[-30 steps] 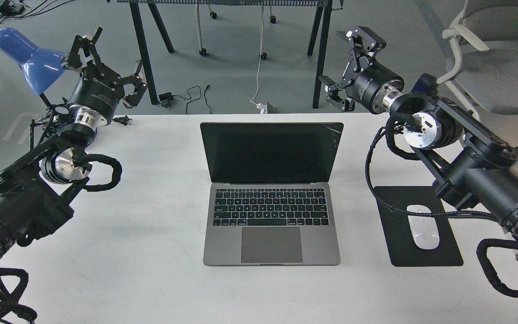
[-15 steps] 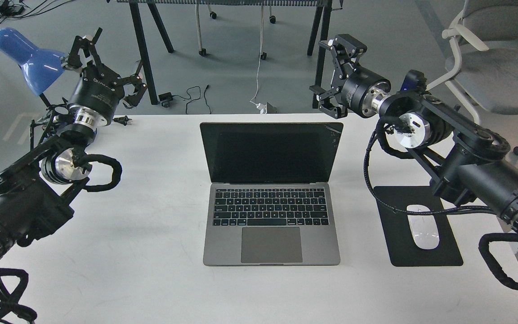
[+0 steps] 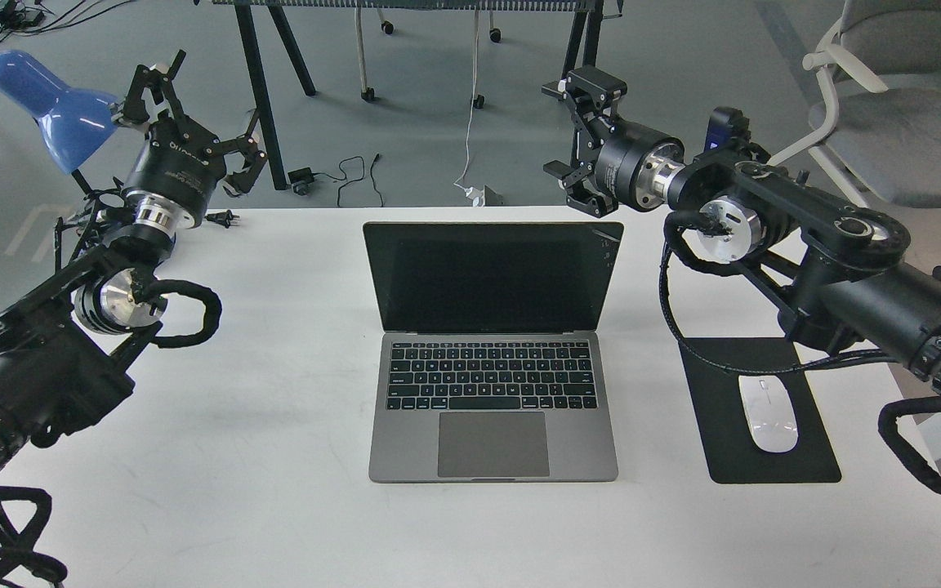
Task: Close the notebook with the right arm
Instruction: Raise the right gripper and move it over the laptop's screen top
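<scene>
1. Head view: MacBook laptop [image 3: 492, 351] lies open at the middle of the white table [image 3: 274, 457], its dark screen upright
2. Right gripper [image 3: 578, 143] hangs just above and behind the screen's right top corner, fingers spread, grasping nothing
3. Left gripper [image 3: 193, 106] is raised beside the blue desk lamp [image 3: 50, 102], fingers splayed and empty
4. White mouse [image 3: 767, 412] rests on the black mouse pad [image 3: 764, 457], right of the laptop

White mouse [image 3: 768, 413] on black pad [image 3: 797, 457], right side of table [image 3: 274, 457]. Blue lamp [image 3: 50, 106] far left; grey chair [image 3: 903, 114] far right.
</scene>
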Available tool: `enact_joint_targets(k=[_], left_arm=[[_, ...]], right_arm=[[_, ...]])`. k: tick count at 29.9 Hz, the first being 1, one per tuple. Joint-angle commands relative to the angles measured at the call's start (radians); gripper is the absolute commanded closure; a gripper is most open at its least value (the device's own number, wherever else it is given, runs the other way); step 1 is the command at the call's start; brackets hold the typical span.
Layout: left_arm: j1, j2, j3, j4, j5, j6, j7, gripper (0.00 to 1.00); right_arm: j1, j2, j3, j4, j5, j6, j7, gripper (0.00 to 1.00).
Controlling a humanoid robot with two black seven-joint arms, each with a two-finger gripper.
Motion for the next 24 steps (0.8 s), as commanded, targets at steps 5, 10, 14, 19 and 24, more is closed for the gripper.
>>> enact_joint_targets(k=[5, 10, 14, 19, 24], left_arm=[[0.001, 0.0, -0.001, 0.0, 0.0, 0.0, 0.0, 0.0], [0.001, 0.0, -0.001, 0.0, -0.002, 0.0, 0.0, 0.0], [0.001, 0.0, -0.001, 0.001, -0.002, 0.0, 0.0, 0.0], [0.001, 0.0, -0.001, 0.001, -0.002, 0.0, 0.0, 0.0], [0.001, 0.0, -0.001, 0.0, -0.003, 0.0, 0.0, 0.0]], right_arm=[[0.066, 0.0, -0.129, -0.035, -0.009, 0.0, 0.0, 0.0], [0.081, 0.0, -0.186, -0.035, -0.027, 0.002, 0.0, 0.0], [0.087, -0.001, -0.207, -0.035, -0.058, 0.008, 0.0, 0.0], [0.095, -0.018, -0.215, -0.032, -0.078, 0.021, -0.001, 0.0], [0.104, -0.034, -0.242, -0.021, -0.081, 0.048, -0.014, 0.0]])
